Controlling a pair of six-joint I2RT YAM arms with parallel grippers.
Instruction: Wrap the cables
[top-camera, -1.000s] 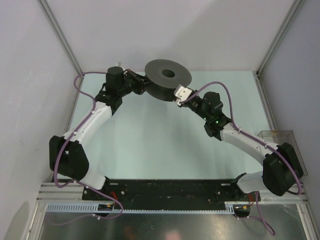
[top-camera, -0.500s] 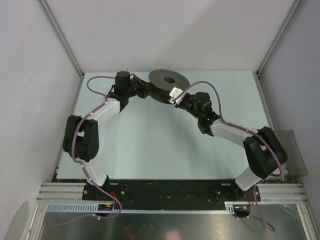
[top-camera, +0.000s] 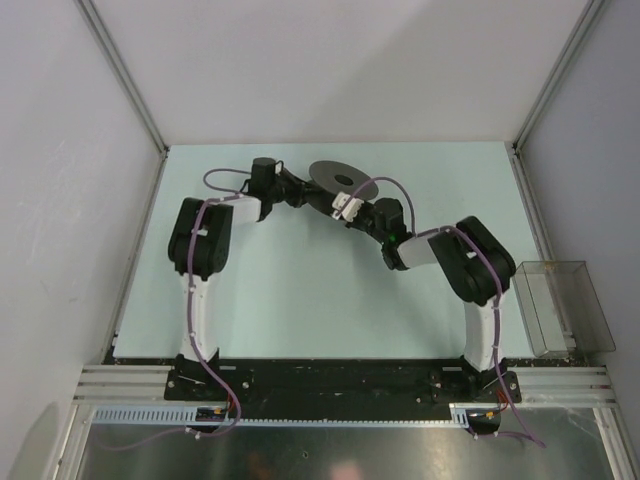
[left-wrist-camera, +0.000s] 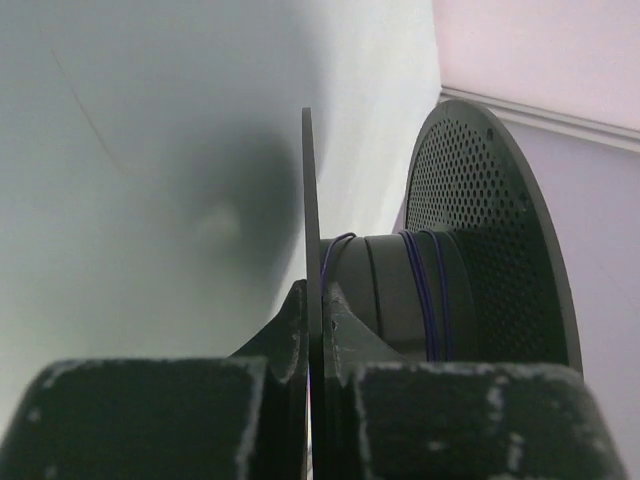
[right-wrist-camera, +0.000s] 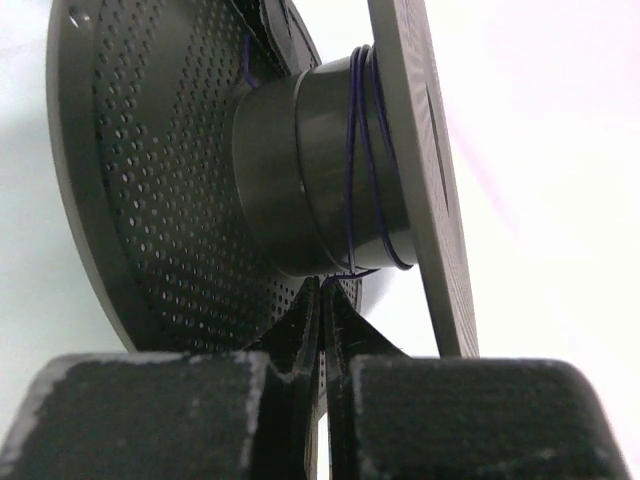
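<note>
The dark grey spool (top-camera: 343, 179) is held just above the far middle of the table, between both grippers. My left gripper (top-camera: 308, 197) is shut on the edge of its thin flange (left-wrist-camera: 308, 200). The cable (left-wrist-camera: 424, 290) is a very thin dark purple wire wound a few turns round the hub. In the right wrist view the turns of the cable (right-wrist-camera: 352, 150) lie against the solid flange. My right gripper (right-wrist-camera: 328, 288) is shut on the cable's free end just below the hub. In the top view my right gripper (top-camera: 343, 207) is at the spool's near side.
A clear plastic box (top-camera: 560, 303) stands at the right edge of the table. Grey walls close in the back and both sides. Both arms are folded, with their elbows raised on the left (top-camera: 200, 235) and on the right (top-camera: 472, 258).
Both arms have folded in and the spool has come down and a little nearer, from high at the back wall. Both grippers have stayed closed on it.
</note>
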